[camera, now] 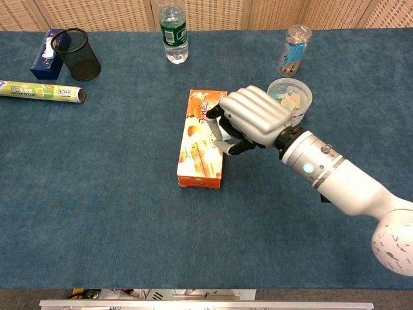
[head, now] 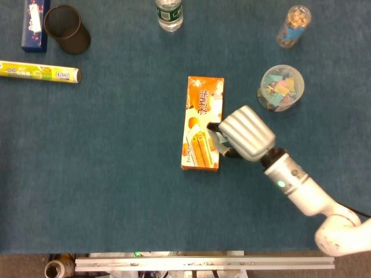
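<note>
We found our right hand (head: 240, 133) over the right long edge of the orange snack box (head: 202, 123), fingers held above the box, not gripping it. The box lay flat near the middle of the blue table cloth (head: 116, 174), its long axis running from twelve to six o'clock in the head view, leaning slightly toward seven at its near end, printed face up. At about two o'clock from the box stood the clear tub of coloured clips (head: 282, 87), near our wrist in the chest view. Farther off toward one o'clock stood a slim clear jar (head: 293, 25), and at twelve a water bottle (head: 169, 14). Toward ten o'clock lay a yellow-green roll (head: 39, 71), a black mesh cup (head: 66, 28) and a blue box (head: 33, 23).
</note>
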Action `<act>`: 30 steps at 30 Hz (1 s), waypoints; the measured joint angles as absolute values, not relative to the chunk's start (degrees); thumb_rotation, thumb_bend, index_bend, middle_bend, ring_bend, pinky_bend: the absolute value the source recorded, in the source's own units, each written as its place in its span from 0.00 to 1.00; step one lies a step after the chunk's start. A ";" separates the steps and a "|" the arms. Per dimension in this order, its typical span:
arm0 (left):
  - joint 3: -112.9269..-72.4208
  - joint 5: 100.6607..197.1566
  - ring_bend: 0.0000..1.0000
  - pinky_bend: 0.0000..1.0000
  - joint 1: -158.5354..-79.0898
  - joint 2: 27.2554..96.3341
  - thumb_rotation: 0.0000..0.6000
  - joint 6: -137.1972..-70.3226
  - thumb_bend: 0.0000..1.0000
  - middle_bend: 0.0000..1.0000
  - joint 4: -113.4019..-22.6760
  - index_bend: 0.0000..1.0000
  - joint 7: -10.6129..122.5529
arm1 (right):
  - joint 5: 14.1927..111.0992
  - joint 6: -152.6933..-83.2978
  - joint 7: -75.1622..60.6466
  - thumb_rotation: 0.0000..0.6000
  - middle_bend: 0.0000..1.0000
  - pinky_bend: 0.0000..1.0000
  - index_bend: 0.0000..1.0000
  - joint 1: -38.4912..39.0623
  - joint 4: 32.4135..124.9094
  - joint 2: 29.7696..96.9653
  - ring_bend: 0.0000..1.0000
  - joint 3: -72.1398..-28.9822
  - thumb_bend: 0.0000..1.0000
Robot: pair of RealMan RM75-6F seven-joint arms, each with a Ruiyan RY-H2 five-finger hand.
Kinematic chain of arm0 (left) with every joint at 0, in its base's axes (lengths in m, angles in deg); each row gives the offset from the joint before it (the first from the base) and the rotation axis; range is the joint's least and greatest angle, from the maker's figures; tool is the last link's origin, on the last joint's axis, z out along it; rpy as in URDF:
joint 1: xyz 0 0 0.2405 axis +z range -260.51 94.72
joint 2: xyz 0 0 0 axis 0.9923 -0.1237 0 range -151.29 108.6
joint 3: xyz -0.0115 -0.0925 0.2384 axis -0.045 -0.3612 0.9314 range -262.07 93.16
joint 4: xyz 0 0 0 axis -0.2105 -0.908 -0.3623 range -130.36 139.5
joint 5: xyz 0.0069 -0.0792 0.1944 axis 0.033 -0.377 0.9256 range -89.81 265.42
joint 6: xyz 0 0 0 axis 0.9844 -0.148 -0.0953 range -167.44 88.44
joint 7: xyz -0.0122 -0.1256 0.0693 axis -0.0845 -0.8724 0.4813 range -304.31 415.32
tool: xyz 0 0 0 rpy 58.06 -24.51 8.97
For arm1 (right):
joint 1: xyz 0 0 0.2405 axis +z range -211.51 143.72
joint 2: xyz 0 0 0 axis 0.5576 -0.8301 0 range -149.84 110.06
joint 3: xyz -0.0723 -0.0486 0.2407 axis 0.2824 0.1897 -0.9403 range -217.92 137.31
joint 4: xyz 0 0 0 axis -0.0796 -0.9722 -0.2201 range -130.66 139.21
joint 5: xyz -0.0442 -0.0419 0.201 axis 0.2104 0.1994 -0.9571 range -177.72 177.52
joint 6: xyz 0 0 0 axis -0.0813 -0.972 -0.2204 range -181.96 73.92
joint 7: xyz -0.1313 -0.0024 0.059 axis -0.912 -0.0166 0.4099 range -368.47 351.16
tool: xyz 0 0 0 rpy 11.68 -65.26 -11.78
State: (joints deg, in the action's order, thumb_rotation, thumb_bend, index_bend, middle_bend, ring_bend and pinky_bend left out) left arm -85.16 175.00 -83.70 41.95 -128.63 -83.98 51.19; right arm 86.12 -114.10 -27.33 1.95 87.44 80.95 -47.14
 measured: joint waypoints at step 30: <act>-85.73 174.18 0.09 0.04 -82.71 42.00 1.00 -129.21 0.26 0.10 -82.55 0.04 49.55 | 78.38 -111.15 -30.79 1.00 0.89 1.00 0.43 5.35 89.77 83.39 1.00 -49.41 0.14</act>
